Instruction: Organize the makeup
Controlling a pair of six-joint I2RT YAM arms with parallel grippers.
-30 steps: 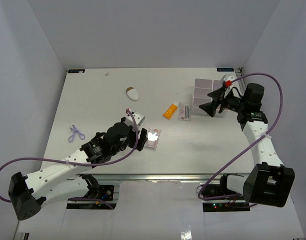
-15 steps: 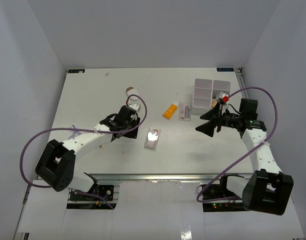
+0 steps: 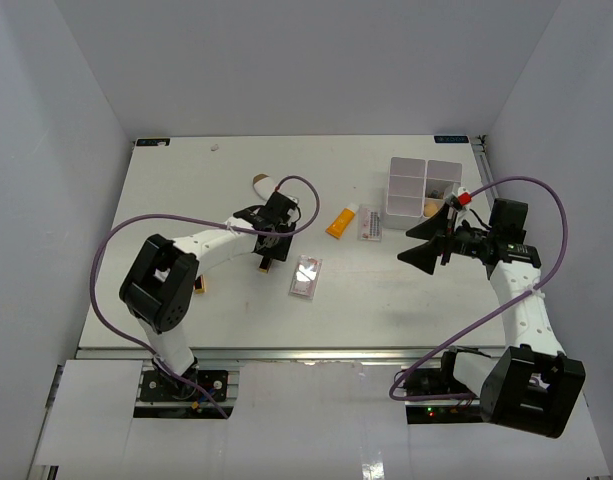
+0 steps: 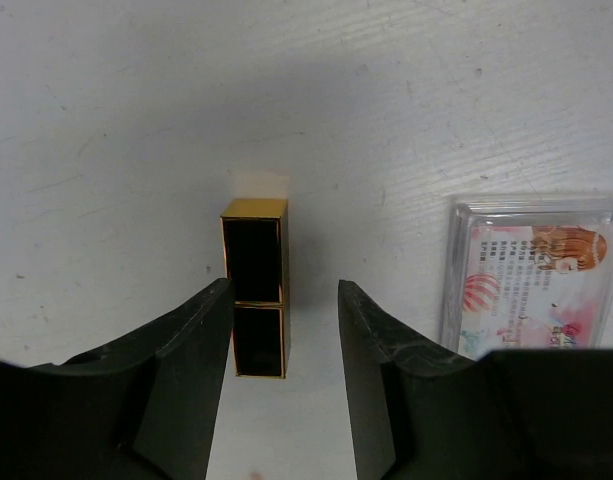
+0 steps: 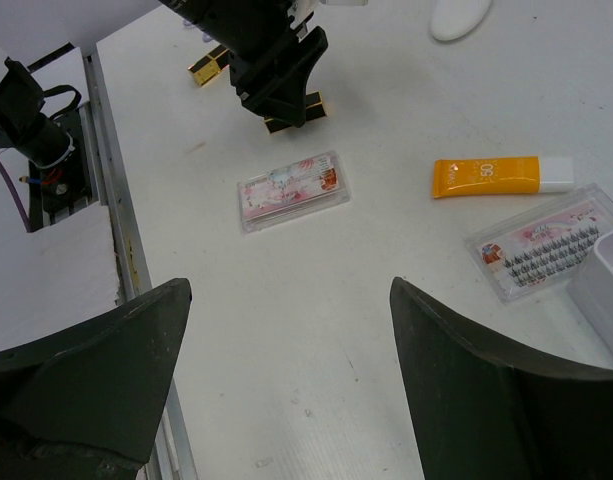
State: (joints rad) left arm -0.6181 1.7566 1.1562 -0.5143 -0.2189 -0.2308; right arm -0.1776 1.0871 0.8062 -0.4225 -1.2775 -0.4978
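A black-and-gold lipstick case (image 4: 256,300) lies on the table between the fingers of my left gripper (image 4: 286,295), which is open and close above it; the same case shows in the top view (image 3: 269,265). A flat clear-pink palette (image 3: 306,275) lies just right of it (image 4: 531,265). An orange white-capped tube (image 3: 339,222) and a clear lash palette (image 3: 370,222) lie mid-table. A white-and-brown oval piece (image 3: 264,183) is partly hidden behind the left arm. A tan sponge (image 3: 431,207) sits in the white box. My right gripper (image 3: 423,243) is open and empty above bare table (image 5: 289,290).
The white six-compartment box (image 3: 409,170) stands at the back right, just behind the right gripper. A second gold lipstick case (image 3: 199,288) lies near the left arm's elbow. The table's front rail (image 5: 111,215) runs beside the right gripper's view.
My left arm has dropped toward the table, and its gripper now straddles the lipstick case. The right gripper dropped from the box and then held about still.
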